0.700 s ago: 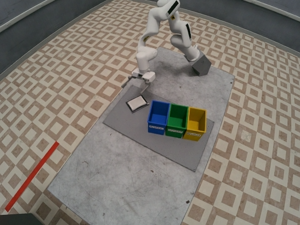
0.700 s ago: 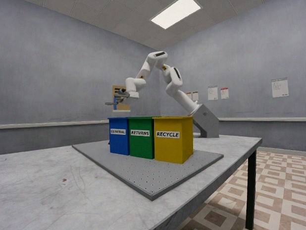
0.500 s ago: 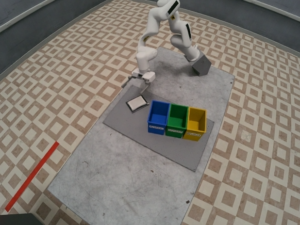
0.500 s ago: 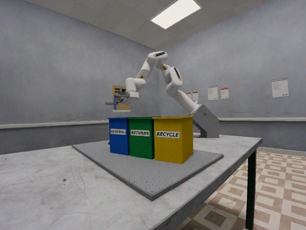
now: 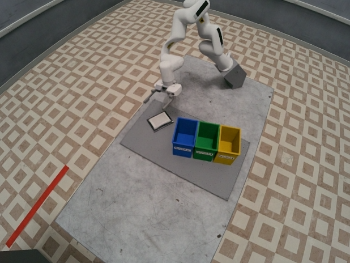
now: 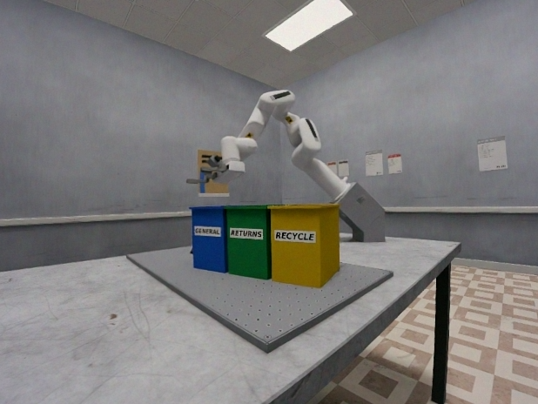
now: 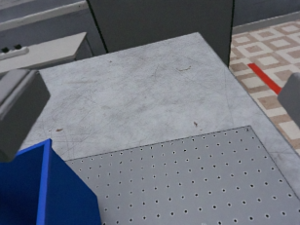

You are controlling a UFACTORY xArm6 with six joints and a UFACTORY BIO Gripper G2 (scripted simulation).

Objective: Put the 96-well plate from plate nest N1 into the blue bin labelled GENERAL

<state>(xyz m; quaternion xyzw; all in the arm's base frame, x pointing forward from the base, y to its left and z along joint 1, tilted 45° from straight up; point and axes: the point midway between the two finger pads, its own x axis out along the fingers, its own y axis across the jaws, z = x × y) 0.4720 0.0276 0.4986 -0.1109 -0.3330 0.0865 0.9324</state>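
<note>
A pale, scuffed table (image 5: 136, 210) (image 6: 65, 305) (image 7: 127, 92) runs from upper right to bottom of the top view; the white arm (image 5: 167, 74) (image 6: 260, 115) arches over its upper end; a grey perforated board (image 5: 158, 158) (image 6: 261, 313) (image 7: 170, 184) lies mid-frame, bearing three upright bins: blue GENERAL (image 5: 183, 151) (image 6: 210, 252) (image 7: 73, 194), green RETURNS (image 5: 203, 156) (image 6: 248, 259) and yellow RECYCLE (image 5: 225, 160) (image 6: 296, 265); the gripper (image 5: 155, 105) (image 6: 199, 171) (image 7: 158, 106), upper centre-left, has its fingers spread, gripping nothing; the white plate (image 5: 160, 120) sits in its dark-rimmed nest (image 5: 163, 126), left of the blue bin.

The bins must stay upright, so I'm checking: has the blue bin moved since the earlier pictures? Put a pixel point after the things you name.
No; the blue bin (image 5: 182, 151) (image 6: 210, 252) (image 7: 73, 194) keeps its place on the grey board (image 5: 198, 178) (image 6: 261, 318) (image 7: 170, 179).
</note>
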